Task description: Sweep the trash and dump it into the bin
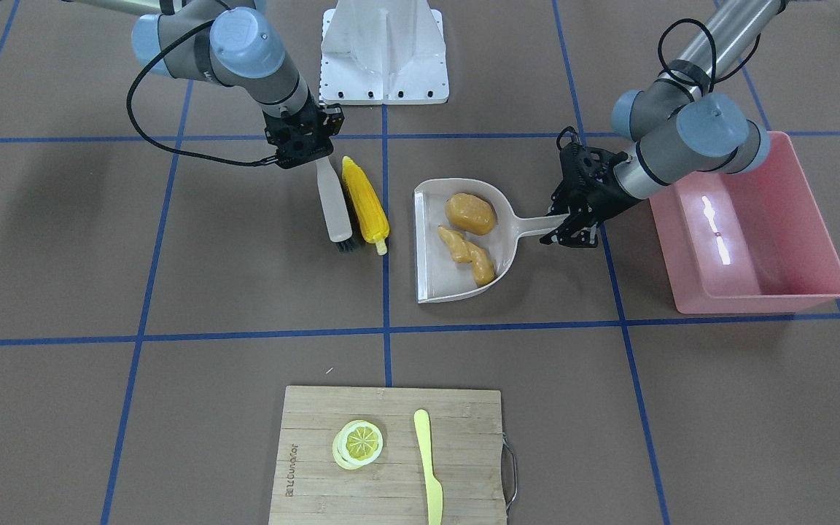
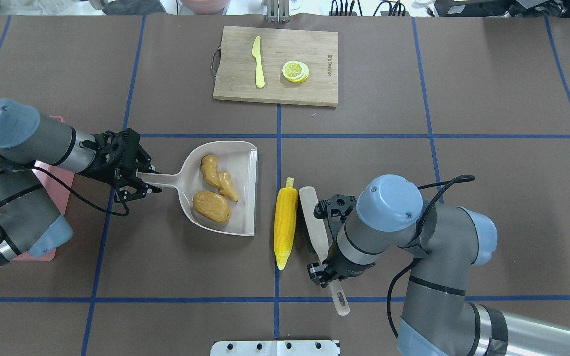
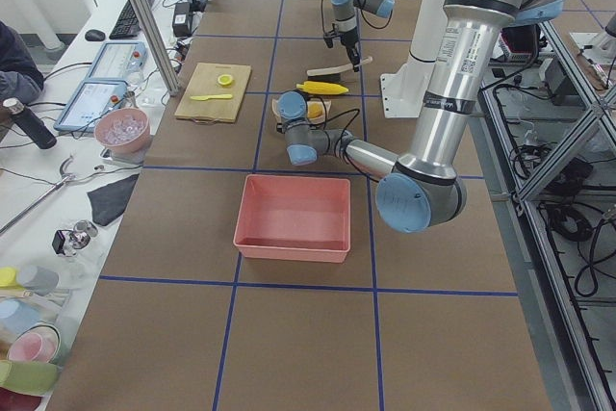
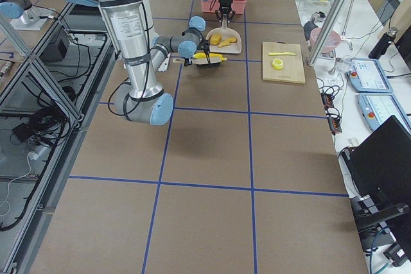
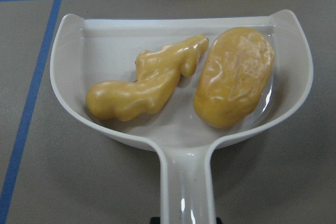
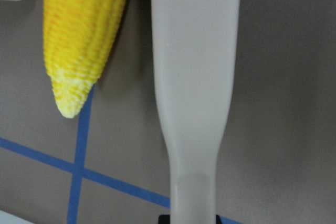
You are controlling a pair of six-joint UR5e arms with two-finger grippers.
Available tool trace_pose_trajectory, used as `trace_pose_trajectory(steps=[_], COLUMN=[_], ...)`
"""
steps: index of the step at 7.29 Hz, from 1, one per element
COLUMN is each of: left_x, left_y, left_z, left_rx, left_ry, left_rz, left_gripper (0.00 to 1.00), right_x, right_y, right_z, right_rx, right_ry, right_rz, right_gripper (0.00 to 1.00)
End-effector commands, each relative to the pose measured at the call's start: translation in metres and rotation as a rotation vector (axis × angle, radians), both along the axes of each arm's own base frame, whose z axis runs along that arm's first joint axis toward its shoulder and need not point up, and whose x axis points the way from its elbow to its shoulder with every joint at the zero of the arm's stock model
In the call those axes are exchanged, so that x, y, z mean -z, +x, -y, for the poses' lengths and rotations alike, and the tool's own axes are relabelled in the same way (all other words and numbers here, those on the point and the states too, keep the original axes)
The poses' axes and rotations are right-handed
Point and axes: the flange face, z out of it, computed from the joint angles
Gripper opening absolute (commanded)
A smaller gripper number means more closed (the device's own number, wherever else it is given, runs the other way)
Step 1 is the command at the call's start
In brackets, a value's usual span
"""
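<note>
The beige dustpan point(image 2: 245, 163) lies on the table and holds the tan ginger root point(image 2: 218, 177) and the brown-orange potato point(image 2: 211, 206); both also show in the left wrist view, ginger point(image 5: 144, 85) and potato point(image 5: 234, 77). My left gripper point(image 2: 139, 180) is shut on the dustpan handle point(image 1: 537, 224). The yellow corn cob point(image 2: 285, 221) lies on the table just right of the pan's open edge. My right gripper point(image 2: 327, 264) is shut on the beige brush point(image 2: 313, 222), which lies alongside the corn. The pink bin point(image 1: 755, 226) stands behind my left arm.
A wooden cutting board point(image 2: 309, 49) at the far side carries a lemon slice point(image 2: 295, 70) and a pale yellow knife point(image 2: 258, 62). The white robot base plate point(image 1: 383, 51) sits at the near middle. Blue tape lines grid the brown table.
</note>
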Motion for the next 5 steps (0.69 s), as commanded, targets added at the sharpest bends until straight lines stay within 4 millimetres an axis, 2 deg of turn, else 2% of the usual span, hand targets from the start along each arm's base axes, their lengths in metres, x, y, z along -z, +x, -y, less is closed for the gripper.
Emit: trace_pose_trajectory(steps=[1, 3, 4, 5], left_x=[-0.001, -0.002, -0.002, -0.003], left_y=[0.001, 0.001, 0.001, 0.001], left_z=[0.000, 0.000, 0.000, 0.000], left_rx=[-0.001, -0.001, -0.002, -0.002], left_ry=[-0.003, -0.005, -0.005, -0.006], left_rz=[0.002, 0.004, 0.003, 0.004], left_gripper=[0.20, 0.20, 0.20, 0.20], right_x=[0.006, 0.019, 0.016, 0.009], right_y=[0.001, 0.004, 0.002, -0.007], right_z=[-0.005, -0.003, -0.002, -0.013], right_rx=[-0.031, -0.085, -0.102, -0.099], right_ry=[-0.015, -0.067, -0.056, -0.046], right_rz=[0.046, 0.109, 0.109, 0.090], right_gripper=[0.00, 0.00, 0.00, 0.00])
